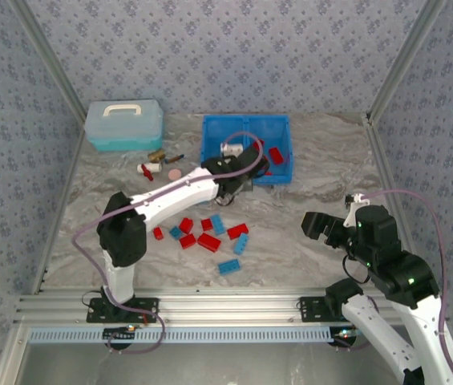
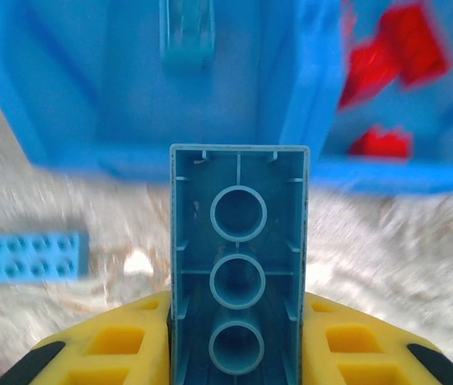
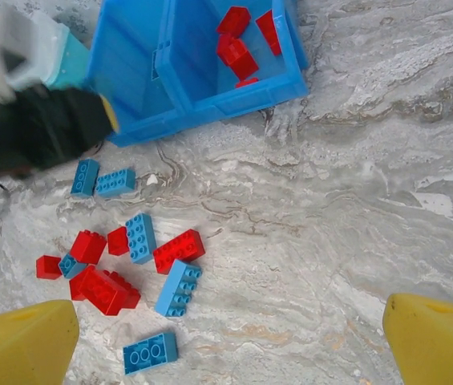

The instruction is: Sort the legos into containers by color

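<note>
Left wrist view looks along the left end effector point(image 2: 238, 345), whose yellow fingers point(image 2: 114, 345) are clamped on a mid-blue brick point(image 2: 238, 241). The brick stands on end with its hollow underside facing the lens: three round tubes in a row inside a thin, ribbed rim. Just beyond it rises the near wall of the bright blue bin point(image 2: 130, 112). The bin's centre wall point(image 2: 302, 72) lies to the right of the brick, and past that wall a few red bricks point(image 2: 402, 48) sit blurred in the right compartment. A lighter blue eight-stud brick point(image 2: 32, 257) lies flat on the marbled tabletop point(image 2: 386, 241) to the left.

From the top external view the left arm reaches out to the bin's near edge. The loose legos point(image 1: 208, 239) lie scattered on the tabletop between the arm bases and the bin. There are roughly a dozen of them, red and blue mixed, glossy and studded, and some touch one another.

The right end effector point(image 3: 226, 341) has its jaws spread wide and holds nothing. It hangs over bare tabletop to the right of the scatter, well apart from the bin.
</note>
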Motion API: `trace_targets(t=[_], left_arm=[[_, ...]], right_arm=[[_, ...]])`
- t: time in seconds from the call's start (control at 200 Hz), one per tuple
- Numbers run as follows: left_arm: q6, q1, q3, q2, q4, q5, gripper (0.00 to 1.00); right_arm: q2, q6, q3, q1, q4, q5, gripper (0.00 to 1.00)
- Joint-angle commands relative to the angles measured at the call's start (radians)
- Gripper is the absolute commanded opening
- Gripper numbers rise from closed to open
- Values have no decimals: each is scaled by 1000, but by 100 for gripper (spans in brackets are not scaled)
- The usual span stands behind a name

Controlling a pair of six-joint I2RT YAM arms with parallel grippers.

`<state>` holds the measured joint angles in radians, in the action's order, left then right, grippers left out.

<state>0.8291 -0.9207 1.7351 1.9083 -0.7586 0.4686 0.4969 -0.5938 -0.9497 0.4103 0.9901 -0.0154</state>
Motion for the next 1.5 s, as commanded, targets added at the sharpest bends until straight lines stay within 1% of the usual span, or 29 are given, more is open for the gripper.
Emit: trace_targets(t=[0.0,0.115,0.185,0.325,0.345,0.44,0.555,0.61,0.69,0.77,0.839,0.914,1.064,1.139,1.219,1.284,1.394,1.439,1.454,1.499], left_arm=[[-139,76,99,1,-73,70,26],[-200,161,159,75,-24,12,25],[-225,204,246,148,-30,-15,24],[-292,242,450,316,-54,-54,23],[-298,246,481,339,-59,-57,23],[-319,259,616,442,-84,-41,24],[-328,276,755,548,-142,22,25],[-321,283,782,575,-160,40,26],[-300,290,763,584,-163,44,29],[-288,291,740,586,-160,20,32],[-277,290,733,582,-171,-7,36],[-265,287,716,553,-166,-26,43],[-271,270,680,449,-141,-37,56],[-285,253,664,381,-137,-31,57],[-296,231,600,276,-111,-21,58],[-304,207,488,162,-56,-11,59],[-315,163,231,-54,61,1,63],[-320,148,121,-135,74,3,63],[-324,142,89,-161,106,1,64],[-348,130,-5,-233,128,-12,64]], right_arm=[[-6,-21,11,3,-18,-17,100],[-6,-25,12,4,-11,-16,100],[-6,-28,9,5,-5,-18,100],[-7,-29,-6,6,5,-21,100],[-7,-50,-8,7,7,-21,100],[-9,-66,-8,9,16,-25,100],[-12,-78,-2,11,30,-42,100],[-15,-80,-1,12,45,-44,100],[-21,-88,-2,14,58,-47,100],[-24,-97,0,13,48,-56,100],[-23,-102,1,16,27,-61,100],[-20,-111,4,16,6,-61,100],[-8,-116,6,16,-12,-68,100],[-3,-116,6,17,-12,-67,100],[-2,-118,10,18,-14,-65,100],[-4,-117,22,18,-18,-57,100],[6,-115,54,22,-38,-61,100],[16,-117,68,28,-53,-67,100],[20,-118,72,30,-58,-68,100],[34,-124,86,40,-78,-73,100]])
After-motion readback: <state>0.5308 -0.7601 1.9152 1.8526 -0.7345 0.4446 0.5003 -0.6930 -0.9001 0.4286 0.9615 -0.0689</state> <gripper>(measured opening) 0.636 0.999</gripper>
